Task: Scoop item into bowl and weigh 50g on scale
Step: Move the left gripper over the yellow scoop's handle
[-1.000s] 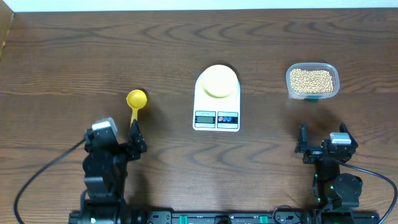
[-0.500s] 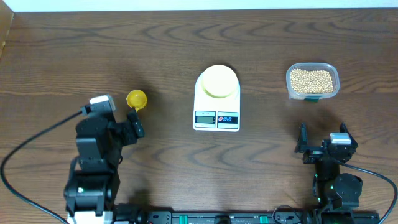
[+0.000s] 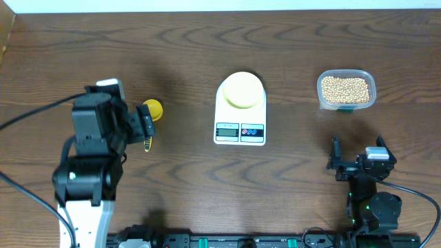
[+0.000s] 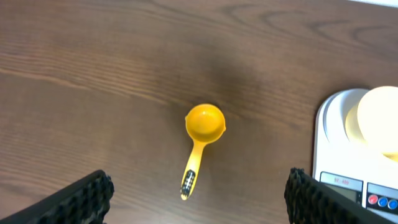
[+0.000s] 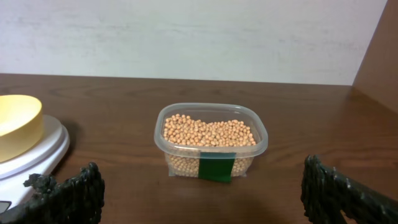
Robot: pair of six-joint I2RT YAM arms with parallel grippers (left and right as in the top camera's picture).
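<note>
Scooping not begun: nothing weighed.
Left jaws stand wide and empty, bright yellow plastic scoop point(image 4: 204, 122) lying untouched on the wooden worktop point(image 4: 93, 74) between them. Right jaws, equally wide and empty, face the clear plastic tub point(image 5: 163, 147) of small tan beans point(image 5: 208, 132) ahead. To their left, the pale-yellow round bowl point(image 5: 15, 121) looks empty on the white digital scale point(image 5: 45, 149). A second ago the left jaws sat short of the scoop; the right haven't moved.
</note>
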